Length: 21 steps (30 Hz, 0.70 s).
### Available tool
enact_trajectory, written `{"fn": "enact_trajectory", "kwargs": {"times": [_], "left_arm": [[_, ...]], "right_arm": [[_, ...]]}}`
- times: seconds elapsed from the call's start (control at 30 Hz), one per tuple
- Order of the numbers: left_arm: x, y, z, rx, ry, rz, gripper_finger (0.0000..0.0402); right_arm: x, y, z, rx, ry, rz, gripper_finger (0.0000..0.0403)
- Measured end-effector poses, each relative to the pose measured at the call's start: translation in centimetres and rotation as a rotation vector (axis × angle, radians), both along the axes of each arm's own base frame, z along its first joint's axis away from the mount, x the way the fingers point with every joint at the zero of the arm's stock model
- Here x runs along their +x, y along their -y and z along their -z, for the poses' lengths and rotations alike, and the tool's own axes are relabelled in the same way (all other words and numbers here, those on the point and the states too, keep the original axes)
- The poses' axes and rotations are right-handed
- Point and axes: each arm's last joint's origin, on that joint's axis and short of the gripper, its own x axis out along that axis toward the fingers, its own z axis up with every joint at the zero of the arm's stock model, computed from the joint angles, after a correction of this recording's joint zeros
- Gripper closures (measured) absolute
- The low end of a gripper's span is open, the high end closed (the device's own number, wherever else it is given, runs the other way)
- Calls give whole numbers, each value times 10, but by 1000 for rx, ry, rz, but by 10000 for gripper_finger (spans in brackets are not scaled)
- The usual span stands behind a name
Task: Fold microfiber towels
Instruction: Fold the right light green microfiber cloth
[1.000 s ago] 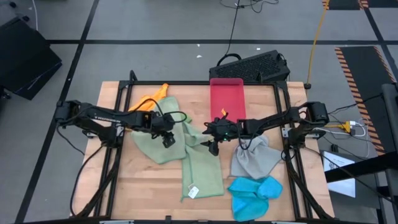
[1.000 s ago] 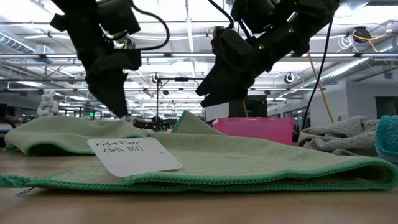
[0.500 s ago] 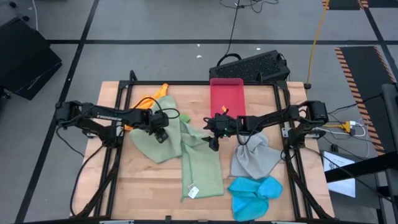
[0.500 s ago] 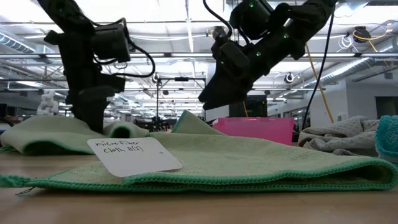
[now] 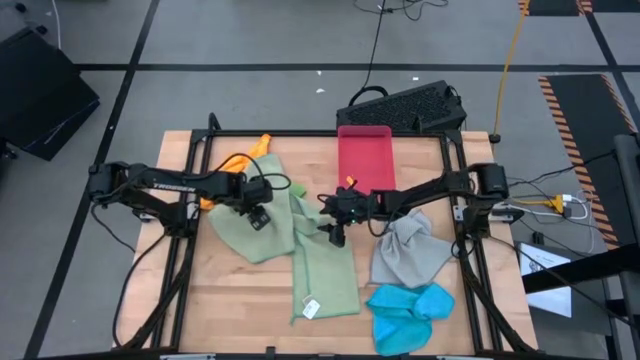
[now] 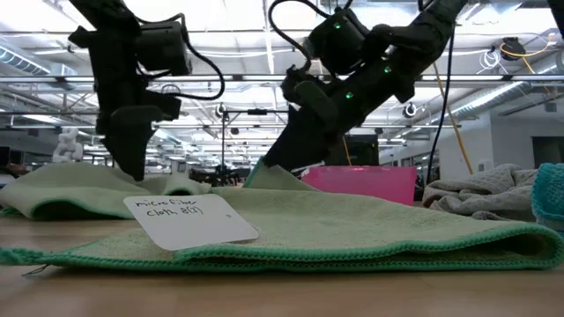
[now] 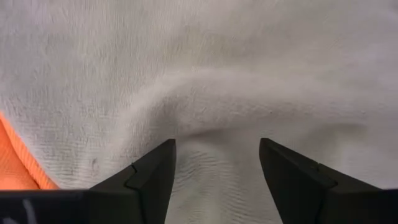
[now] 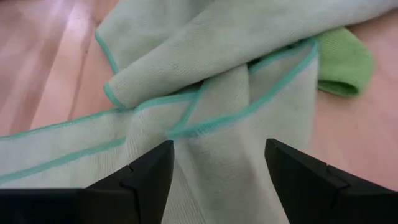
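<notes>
Wooden table (image 5: 200, 300) in a big hall, with microfiber towels spread on it.

Left gripper (image 5: 257, 217) hovers just above the pale sage towel (image 5: 250, 235), fingers spread, a raised fold between them. Right gripper (image 5: 332, 233) hangs open just above the long folded sage towel (image 5: 325, 270). Orange towel (image 5: 235, 162), grey towel (image 5: 410, 255) and blue towel (image 5: 410, 312) lie near.
</notes>
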Motion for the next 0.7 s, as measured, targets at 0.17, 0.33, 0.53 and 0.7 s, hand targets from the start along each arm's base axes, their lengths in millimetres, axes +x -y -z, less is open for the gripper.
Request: {"fn": "enact_trajectory", "kwargs": {"times": [0.17,0.33,0.53,0.7], "left_arm": [[5,-1,-8,7,31,-3,170],[7,-1,-10,9,45,-16,170],[7,-1,-10,-9,53,-43,170],[7,-1,-10,-18,61,-74,170]], "right_arm": [[4,1,5,-19,-14,-12,178],[4,2,13,16,-35,-46,196],[5,1,15,25,-32,-45,232],[6,1,14,38,-21,-62,280]]}}
